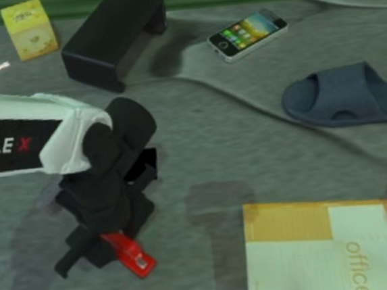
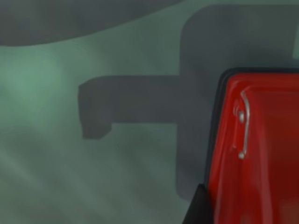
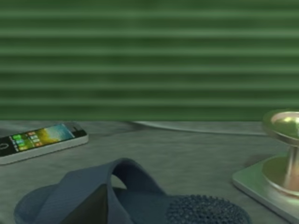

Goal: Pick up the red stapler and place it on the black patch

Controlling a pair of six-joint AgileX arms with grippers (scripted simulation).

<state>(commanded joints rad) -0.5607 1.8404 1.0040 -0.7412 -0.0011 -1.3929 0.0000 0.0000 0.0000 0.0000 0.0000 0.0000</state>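
The red stapler (image 1: 132, 254) sticks out from under my left gripper (image 1: 104, 242) near the table's front left. In the left wrist view the glossy red stapler (image 2: 261, 149) fills the lower right side, with one dark finger (image 2: 198, 212) pressed against its edge; the gripper is shut on it. The stapler seems raised, since the gripper's shadow lies apart on the cloth. Only a corner of the black patch (image 1: 150, 159) shows, just behind the gripper and mostly hidden under the left arm. My right arm is outside the top view.
A bulky black box (image 1: 113, 37) and a yellow box (image 1: 29, 28) stand at the back left. A phone (image 1: 247, 34) lies at the back, a blue slipper (image 1: 345, 96) at the right, and a yellow-and-white book (image 1: 324, 249) at the front right.
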